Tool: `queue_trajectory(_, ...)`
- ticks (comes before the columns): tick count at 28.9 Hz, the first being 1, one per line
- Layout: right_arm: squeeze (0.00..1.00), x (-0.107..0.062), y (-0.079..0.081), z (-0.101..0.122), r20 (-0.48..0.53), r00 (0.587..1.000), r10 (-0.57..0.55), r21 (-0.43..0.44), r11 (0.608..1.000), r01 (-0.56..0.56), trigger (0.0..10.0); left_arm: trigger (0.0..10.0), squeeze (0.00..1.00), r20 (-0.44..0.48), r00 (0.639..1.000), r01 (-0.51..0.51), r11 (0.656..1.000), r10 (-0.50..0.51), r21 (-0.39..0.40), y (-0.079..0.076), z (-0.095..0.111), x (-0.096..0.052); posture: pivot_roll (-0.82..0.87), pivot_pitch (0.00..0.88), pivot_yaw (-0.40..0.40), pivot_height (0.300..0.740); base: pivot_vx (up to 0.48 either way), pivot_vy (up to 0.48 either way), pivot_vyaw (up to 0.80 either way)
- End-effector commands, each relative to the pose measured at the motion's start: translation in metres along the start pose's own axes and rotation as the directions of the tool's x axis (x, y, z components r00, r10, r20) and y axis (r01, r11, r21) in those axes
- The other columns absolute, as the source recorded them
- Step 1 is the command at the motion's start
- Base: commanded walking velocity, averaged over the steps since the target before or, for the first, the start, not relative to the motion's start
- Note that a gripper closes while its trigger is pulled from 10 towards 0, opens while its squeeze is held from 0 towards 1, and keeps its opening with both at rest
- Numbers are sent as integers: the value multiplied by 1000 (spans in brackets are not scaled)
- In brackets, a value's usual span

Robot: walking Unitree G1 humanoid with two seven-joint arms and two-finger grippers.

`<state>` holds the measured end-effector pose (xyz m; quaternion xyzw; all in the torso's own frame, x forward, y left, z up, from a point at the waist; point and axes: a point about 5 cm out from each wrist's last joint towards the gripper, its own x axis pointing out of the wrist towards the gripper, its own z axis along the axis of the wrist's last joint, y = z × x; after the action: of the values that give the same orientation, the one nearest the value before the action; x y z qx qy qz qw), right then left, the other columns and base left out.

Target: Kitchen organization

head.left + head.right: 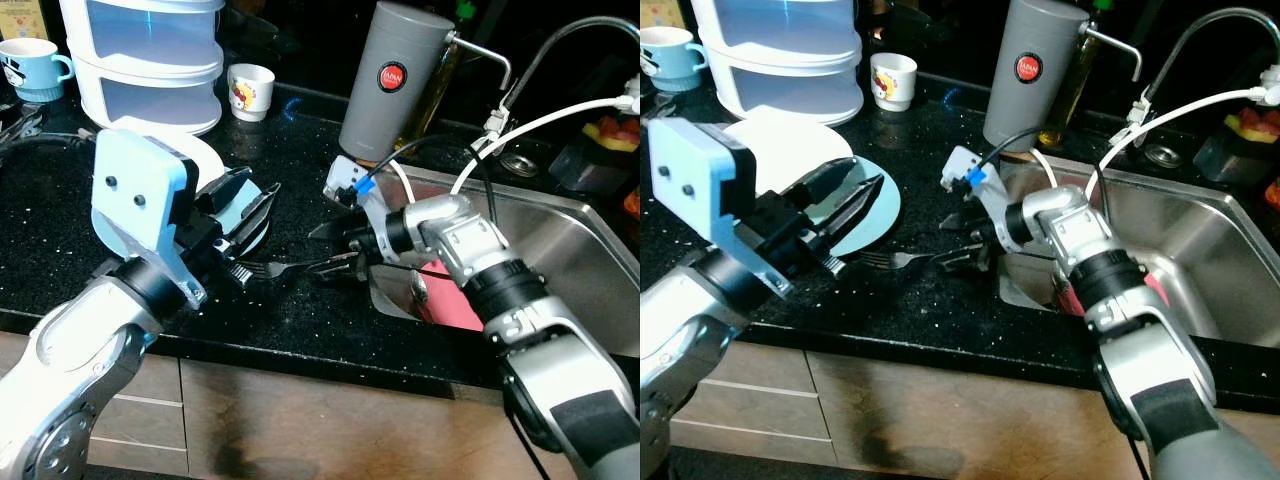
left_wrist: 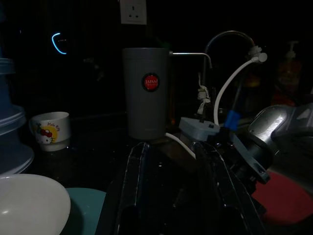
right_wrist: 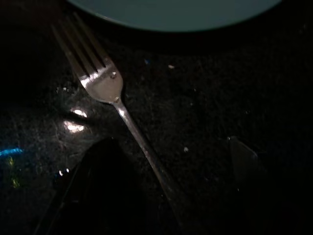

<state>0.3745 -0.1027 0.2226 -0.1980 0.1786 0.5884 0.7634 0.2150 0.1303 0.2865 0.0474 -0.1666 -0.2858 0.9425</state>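
The fork (image 3: 110, 93) lies flat on the black speckled counter (image 1: 940, 310), tines pointing toward the light blue plate (image 1: 875, 215) and stopping just short of its rim. It is plain silver metal with four tines and a thin straight handle. In the right wrist view the far end of the handle fades into shadow between the two black fingers (image 3: 93, 191), so whether they touch it is hard to make out. From the head, the right gripper (image 1: 965, 250) sits low over the handle end at the counter's edge by the sink (image 1: 1200, 260), its fingers spread on either side of the handle, not pinching it.

The left gripper (image 1: 845, 205) hangs above the blue plate, fingers parted and holding nothing; it covers part of the plate and of the white plate (image 1: 780, 140) beside it. The left wrist view is very dark: a grey canister (image 2: 145, 98) with a red label, a small cartoon cup (image 2: 49, 131) and the faucet (image 2: 227, 39) can be made out. A red item (image 1: 445, 295) in the sink is mostly hidden behind the right arm.
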Motion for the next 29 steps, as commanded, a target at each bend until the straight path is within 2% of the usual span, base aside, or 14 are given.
queue_trajectory(1, 0, 0, -1, -13, -103, 994, 22, 30, 999, -19, 4196, 10000, 0, -1, 1000, 16, 1000, -16, 3, -2, 0, 1, 177, 0, -165, 740, 0, 0, 0)
queue_trajectory(3, 0, 0, 0, -16, -121, 992, 43, 42, 998, -38, 4196, 10000, 0, -1, 1000, 15, 1000, -15, 3, -2, 0, 1, 177, 0, -165, 740, 0, 0, 0)
queue_trajectory(4, 0, 0, 1, -18, -137, 989, 60, 54, 997, -53, 1176, 10000, 0, -2, 1000, 15, 1000, -15, 4, -2, 0, 1, 176, 0, -167, 740, 0, 0, 0)
queue_trajectory(5, 0, 0, 1, -18, -137, 989, 60, 54, 997, -53, 1176, 10000, 0, -2, 1000, 15, 1000, -15, 4, -2, 0, 1, 176, 0, -167, 740, 0, 0, 0)
queue_trajectory(6, 0, 0, 2, -21, -157, 984, 79, 62, 996, -70, 0, 10000, 0, -3, 1000, 15, 1000, -15, 4, -2, 0, 1, 176, 0, -167, 740, 0, 0, 0)
queue_trajectory(11, 0, -1, 3, -26, -209, 969, 133, 57, 991, -124, 0, 10000, 0, -6, 1000, 14, 1000, -14, 3, -3, -1, 0, 169, 0, -174, 740, 0, 0, 0)
queue_trajectory(23, 0, -1, 7, -38, -225, 957, 184, 75, 982, -171, 0, 10000, 0, -5, 1000, 7, 1000, -7, 4, -2, -1, -1, 173, 0, -173, 740, 0, 0, 0)
queue_trajectory(29, 0, -11, 5, -41, -225, 956, 187, 52, 982, -180, 0, 10000, 0, -6, 1000, 10, 1000, -10, 4, -2, -1, 0, 171, 0, -170, 740, 0, 0, 0)
